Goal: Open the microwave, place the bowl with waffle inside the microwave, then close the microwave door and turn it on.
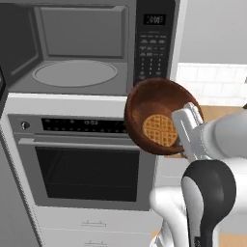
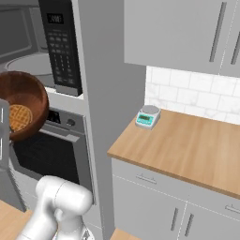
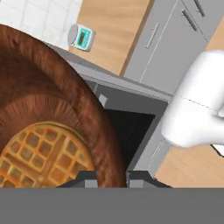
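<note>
Bowl with waffle hangs in the air, pinched at its rim by the gripper, whose fingers straddle the wooden wall with one inside and one outside. It sits tipped steeply toward the base cameras, the waffle resting against the lower inner wall, in front of the microwave's keypad panel and above the wall oven. The cavity stands open, with the turntable bare to the left and slightly higher than the bowl

To do this step well, I would level the bowl first, since at this tilt the waffle looks liable to slide out. Then carry it left and up enough for the bottom to pass over the cavity's front sill, keeping away from the keypad column. Set it down near the middle of the turntable, and only then release. Over on the counter's back edge, a small scale is well out of the way
</note>
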Robot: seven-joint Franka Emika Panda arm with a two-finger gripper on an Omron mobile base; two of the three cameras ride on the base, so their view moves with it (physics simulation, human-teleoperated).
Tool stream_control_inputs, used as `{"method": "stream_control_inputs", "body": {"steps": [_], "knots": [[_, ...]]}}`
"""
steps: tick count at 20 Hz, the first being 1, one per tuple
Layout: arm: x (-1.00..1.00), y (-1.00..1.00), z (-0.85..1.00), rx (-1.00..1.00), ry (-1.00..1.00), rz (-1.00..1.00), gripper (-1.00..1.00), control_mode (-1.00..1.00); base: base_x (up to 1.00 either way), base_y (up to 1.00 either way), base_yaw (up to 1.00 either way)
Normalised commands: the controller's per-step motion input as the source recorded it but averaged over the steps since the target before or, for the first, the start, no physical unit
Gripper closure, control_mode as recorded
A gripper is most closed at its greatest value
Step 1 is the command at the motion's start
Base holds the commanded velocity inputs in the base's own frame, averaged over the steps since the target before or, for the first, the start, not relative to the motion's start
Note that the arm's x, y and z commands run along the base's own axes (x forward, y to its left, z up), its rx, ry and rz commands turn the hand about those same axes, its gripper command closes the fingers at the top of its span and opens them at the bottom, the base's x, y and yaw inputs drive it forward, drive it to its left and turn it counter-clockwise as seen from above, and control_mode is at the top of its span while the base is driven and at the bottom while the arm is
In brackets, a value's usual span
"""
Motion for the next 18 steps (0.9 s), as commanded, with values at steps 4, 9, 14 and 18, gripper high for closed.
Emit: {"method": "stream_control_inputs", "body": {"steps": [4, 9, 14, 18], "knots": [[0.38, 0.62, 0.47, 0.02, -0.16, 0.04, 1.0, -1.0, 0.0, 0.0, 0.0], [0.53, 0.55, 0.66, 0.0, -0.05, -0.02, 1.0, -1.0, 0.0, 0.0, 0.0], [0.5, 0.38, 0.7, 0.0, 0.15, -0.01, 1.0, -1.0, 0.0, 0.0, 0.0], [0.51, 0.38, 0.46, 0.0, 0.25, 0.0, 1.0, -1.0, 0.0, 0.0, 0.0]]}}
